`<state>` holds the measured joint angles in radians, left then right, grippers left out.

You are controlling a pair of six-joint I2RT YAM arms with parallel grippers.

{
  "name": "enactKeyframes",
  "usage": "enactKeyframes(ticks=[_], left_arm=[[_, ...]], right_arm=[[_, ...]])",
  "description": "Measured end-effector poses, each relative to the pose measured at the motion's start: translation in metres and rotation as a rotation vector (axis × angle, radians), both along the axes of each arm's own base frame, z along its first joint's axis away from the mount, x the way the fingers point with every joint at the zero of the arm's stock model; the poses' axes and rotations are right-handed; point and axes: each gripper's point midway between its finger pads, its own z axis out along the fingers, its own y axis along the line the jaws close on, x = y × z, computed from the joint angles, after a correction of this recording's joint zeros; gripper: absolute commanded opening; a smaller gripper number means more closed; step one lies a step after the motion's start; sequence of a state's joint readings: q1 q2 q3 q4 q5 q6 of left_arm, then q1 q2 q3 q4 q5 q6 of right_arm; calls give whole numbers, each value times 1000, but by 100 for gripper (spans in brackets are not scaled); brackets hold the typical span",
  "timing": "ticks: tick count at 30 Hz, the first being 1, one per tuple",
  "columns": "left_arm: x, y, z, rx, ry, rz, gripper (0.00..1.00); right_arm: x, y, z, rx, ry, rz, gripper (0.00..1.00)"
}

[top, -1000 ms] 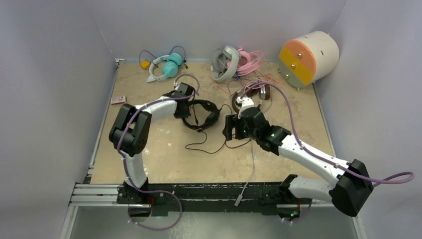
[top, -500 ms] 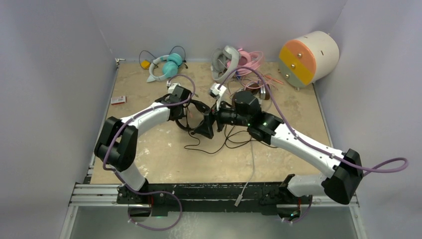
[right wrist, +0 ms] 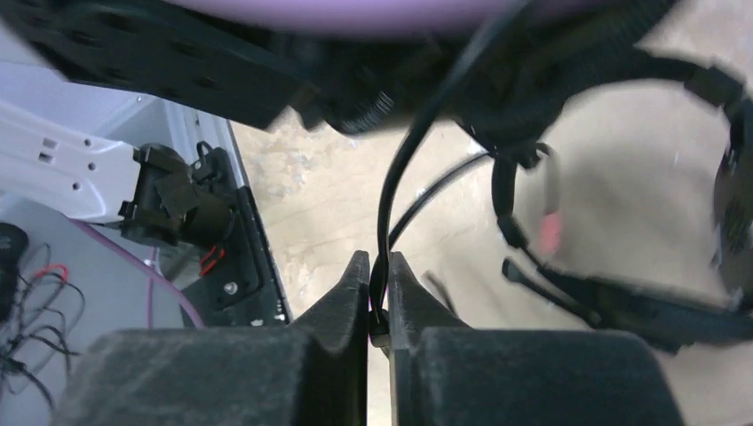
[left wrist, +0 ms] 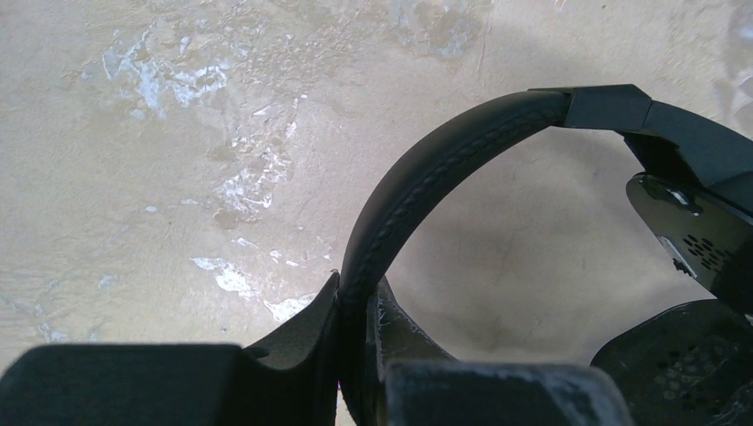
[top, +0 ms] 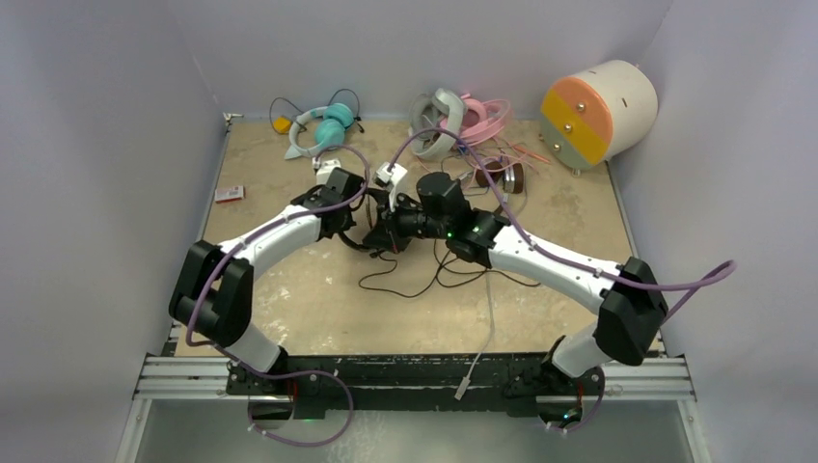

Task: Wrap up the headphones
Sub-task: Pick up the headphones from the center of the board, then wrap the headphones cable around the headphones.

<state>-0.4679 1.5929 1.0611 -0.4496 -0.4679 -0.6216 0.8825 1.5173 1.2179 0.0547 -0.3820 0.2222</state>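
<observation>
The black headphones (top: 371,234) are held up over the middle of the table, their thin black cable (top: 417,285) looping toward the front. My left gripper (left wrist: 360,288) is shut on their padded headband (left wrist: 426,169); one ear cup (left wrist: 688,364) shows at the lower right of that view. In the top view this left gripper (top: 349,218) sits at the headphones' left side. My right gripper (right wrist: 371,266) is shut on the cable (right wrist: 400,177), which runs up from between the pads. It (top: 388,231) reaches in from the right, right over the headphones.
Teal-and-white headphones (top: 323,127), a grey-white pair (top: 436,123), a pink pair (top: 480,116) and a brown-and-silver pair (top: 502,176) lie along the back. A cream cylinder (top: 598,111) stands back right. A small red-white item (top: 229,194) lies at left. A white cord (top: 482,338) crosses the front edge.
The right arm swung left across the table to the black headphones and its jaws closed on the cable. The left arm kept its hold on the headband, lifted it and shifted slightly back and left.
</observation>
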Motion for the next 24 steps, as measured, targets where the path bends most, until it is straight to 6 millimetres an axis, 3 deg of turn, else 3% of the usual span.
enactKeyframes(ticks=[3,5,7,10,13,15,17,19,22,24], left_arm=[[0,1,6,-45,-28,34,0],[2,4,7,-100,-34,66,0],[4,17,5,-148,-35,121,0],[1,40,-1,-198,-46,216,0],[-8,49,-2,-221,-54,263,0],[-10,46,3,-241,-68,269,0],[-9,43,7,-258,-84,273,0],[-8,41,13,-274,-99,264,0],[-6,33,25,-312,-124,218,0],[-7,27,33,-338,-132,183,0]], right_arm=[[3,-17,-13,-32,18,-91,0],[6,-39,-18,-51,8,-189,0],[10,-69,-18,-54,1,-299,0],[28,-129,-15,-33,12,-530,0],[51,-191,-26,-23,58,-787,0],[57,-218,-45,-61,107,-908,0],[56,-227,-64,-114,155,-948,3],[55,-227,-82,-168,196,-949,20],[50,-223,-111,-259,261,-916,72],[46,-220,-123,-296,292,-886,83]])
